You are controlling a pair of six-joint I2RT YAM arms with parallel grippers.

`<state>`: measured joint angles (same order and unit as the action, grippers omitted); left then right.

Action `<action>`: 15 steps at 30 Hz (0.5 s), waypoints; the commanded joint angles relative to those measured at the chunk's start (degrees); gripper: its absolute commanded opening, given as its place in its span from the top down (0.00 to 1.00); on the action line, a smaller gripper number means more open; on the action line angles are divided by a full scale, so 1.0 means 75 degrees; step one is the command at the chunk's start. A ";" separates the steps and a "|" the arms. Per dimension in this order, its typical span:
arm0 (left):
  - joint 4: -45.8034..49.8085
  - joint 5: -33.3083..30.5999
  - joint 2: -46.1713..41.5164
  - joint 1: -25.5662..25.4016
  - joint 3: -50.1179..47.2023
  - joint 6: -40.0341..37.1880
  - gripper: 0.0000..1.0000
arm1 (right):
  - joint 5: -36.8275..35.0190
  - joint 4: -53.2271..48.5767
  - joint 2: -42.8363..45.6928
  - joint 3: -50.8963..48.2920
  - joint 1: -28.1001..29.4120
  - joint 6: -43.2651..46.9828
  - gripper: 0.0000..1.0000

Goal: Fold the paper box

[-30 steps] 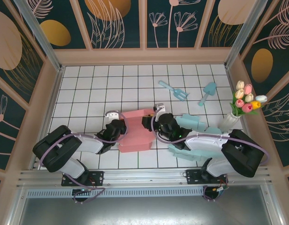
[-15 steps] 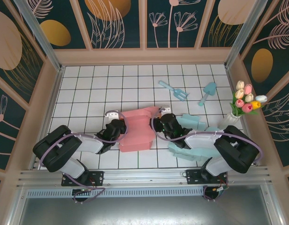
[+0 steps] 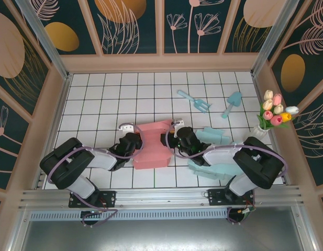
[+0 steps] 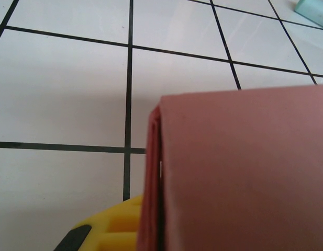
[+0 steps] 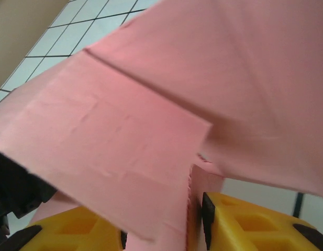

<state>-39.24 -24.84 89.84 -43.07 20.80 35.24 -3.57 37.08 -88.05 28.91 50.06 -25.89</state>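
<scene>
The pink paper box (image 3: 151,146) lies half-folded in the middle of the tiled table, between my two grippers. At its left side wall sits my left gripper (image 3: 135,143), shut on it. In the left wrist view the wall (image 4: 240,172) stands edge-on, with one yellow finger (image 4: 111,230) on its left and the other hidden behind the paper. My right gripper (image 3: 171,139) is at the box's right end. There a pink flap (image 5: 114,151) and wall pass between its yellow fingers (image 5: 250,225), and the jaws (image 5: 161,230) are still part open.
Flat teal paper boxes (image 3: 220,157) lie beneath my right arm. A teal rake (image 3: 195,100) and a teal scoop (image 3: 232,102) rest farther back. A vase of tulips (image 3: 267,121) stands at the right wall. Bare tiles stretch behind and to the left.
My right gripper pulled the box's right flap out to the right, then came back left against the box. The left gripper stayed put.
</scene>
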 commanded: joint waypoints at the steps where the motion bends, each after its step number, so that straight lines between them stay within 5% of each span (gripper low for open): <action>1: -0.0298 0.0144 0.0001 0.0018 0.0171 0.0082 1.00 | 0.0326 0.0411 -0.0365 0.0209 0.0087 -0.0154 0.57; 8: -0.0300 0.0125 -0.0108 0.0014 0.0145 0.0050 1.00 | 0.0690 0.0374 -0.0680 0.0442 0.0154 -0.0142 0.57; 15: -0.0257 -0.0195 -0.0245 0.0020 0.0046 -0.0212 1.00 | -0.0565 -0.1344 0.0706 0.0338 0.0698 0.0596 0.56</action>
<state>-39.24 -25.45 89.62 -43.07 20.80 34.98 -3.88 33.69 -87.26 31.00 53.58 -24.23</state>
